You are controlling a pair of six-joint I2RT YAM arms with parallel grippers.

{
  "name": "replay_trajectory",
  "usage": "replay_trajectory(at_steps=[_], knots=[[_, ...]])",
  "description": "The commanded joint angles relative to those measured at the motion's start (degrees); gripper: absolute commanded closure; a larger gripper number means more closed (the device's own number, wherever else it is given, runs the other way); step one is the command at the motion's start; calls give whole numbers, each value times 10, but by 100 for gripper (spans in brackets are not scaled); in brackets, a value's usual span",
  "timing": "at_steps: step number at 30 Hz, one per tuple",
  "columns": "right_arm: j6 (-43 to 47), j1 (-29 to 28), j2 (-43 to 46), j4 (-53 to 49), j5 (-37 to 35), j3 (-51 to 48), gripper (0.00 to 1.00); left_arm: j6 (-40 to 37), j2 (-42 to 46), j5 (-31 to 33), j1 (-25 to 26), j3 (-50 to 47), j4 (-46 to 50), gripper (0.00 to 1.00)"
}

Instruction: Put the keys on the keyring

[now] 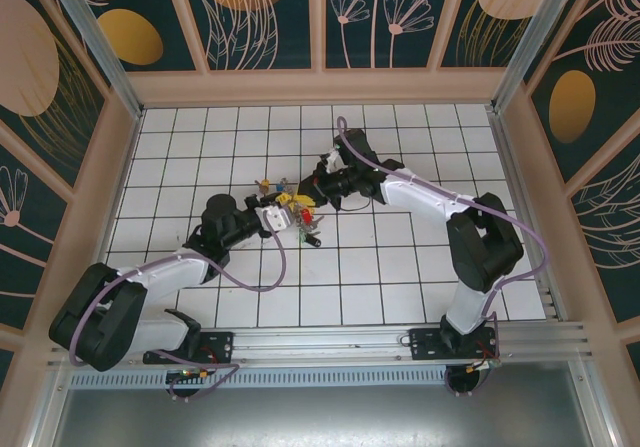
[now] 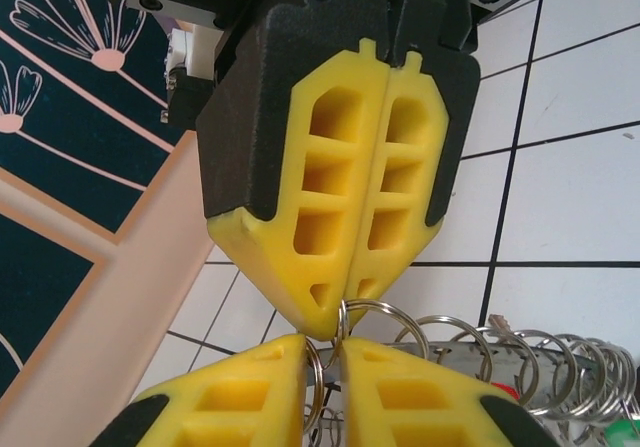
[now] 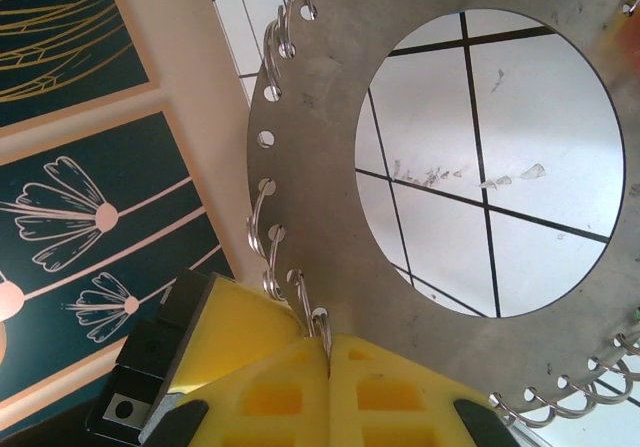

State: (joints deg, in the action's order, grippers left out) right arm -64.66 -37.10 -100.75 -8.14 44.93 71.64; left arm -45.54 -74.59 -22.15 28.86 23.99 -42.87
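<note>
Left gripper (image 2: 322, 359): fingers almost closed, small split ring (image 2: 317, 372) loose and edge-on between pads.
Right gripper (image 3: 328, 345): fully closed, clamped on rim of keyring (image 3: 310, 147), a flat perforated metal disc with large central hole.
Grippers meet tip to tip at mid-table. Loose ring sits right at right fingertips; left arm does fine work.
Disc runs straight out from right fingers, no long axis; more split rings line its rim.
Keys (image 1: 268, 185): coloured heads clustered just beyond left gripper.

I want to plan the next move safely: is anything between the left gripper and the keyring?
Nothing visible. The left gripper has its fingers loosely around a split ring on the keyring, tip to tip with the right gripper, which clamps the keyring's rim.
</note>
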Motion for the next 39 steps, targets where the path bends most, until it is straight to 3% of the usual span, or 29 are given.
replay_trajectory(at_steps=[1,4,10,17,22,25,34,38,39], knots=[[-40,-10,25,35,31,-8,100,-17,-11,28,2,18,-27,82],[-73,-10,31,48,29,-17,100,-31,-12,60,2,9,-56,79],[-186,-10,34,138,48,-51,100,-49,-20,41,2,18,-50,75],[-216,-10,39,140,44,-48,100,-52,-33,38,2,22,-53,76],[-243,-13,40,157,54,-51,100,-46,-41,41,2,31,-55,82],[-257,-17,44,162,53,-49,100,-40,-45,43,2,37,-56,100],[-231,-11,70,117,20,-59,100,9,-34,16,2,57,-25,100],[-218,-4,86,102,6,-68,66,29,-31,0,2,50,-51,100],[-210,-2,88,95,6,-66,63,30,-31,-2,2,50,-54,100]])
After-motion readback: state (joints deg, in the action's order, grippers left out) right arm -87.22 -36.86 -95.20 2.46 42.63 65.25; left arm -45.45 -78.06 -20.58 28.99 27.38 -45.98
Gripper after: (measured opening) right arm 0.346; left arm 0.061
